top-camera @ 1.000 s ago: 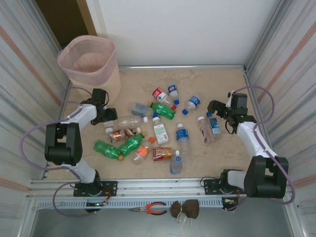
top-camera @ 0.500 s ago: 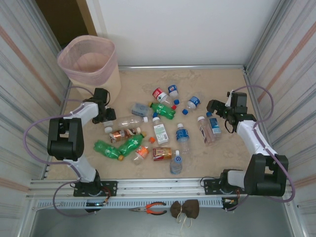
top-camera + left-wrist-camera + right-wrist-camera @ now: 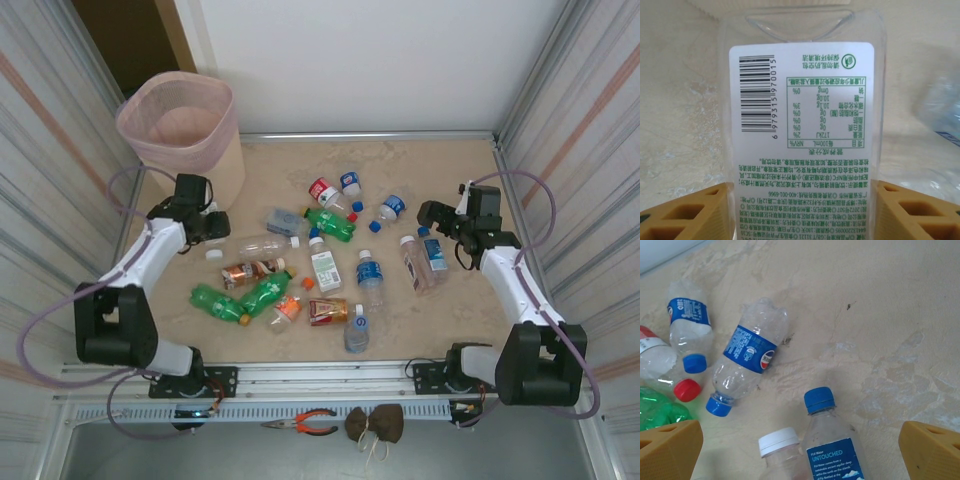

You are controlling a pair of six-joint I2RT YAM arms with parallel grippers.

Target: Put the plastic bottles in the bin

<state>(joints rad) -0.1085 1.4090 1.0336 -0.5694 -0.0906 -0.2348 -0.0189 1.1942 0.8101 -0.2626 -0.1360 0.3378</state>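
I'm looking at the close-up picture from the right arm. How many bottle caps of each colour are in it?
Blue caps: 3
Red cap: 1
White cap: 1
Total: 5

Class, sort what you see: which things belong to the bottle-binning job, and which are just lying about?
Job: plastic bottles; bin; white-labelled bottle in the left gripper.
Lying about: orange-handled pliers; brown bundle.

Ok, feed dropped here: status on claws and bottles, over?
Left claw shut on clear white-labelled bottle, near bin. Right claw open over blue-capped bottle. Other bottles scattered on table.
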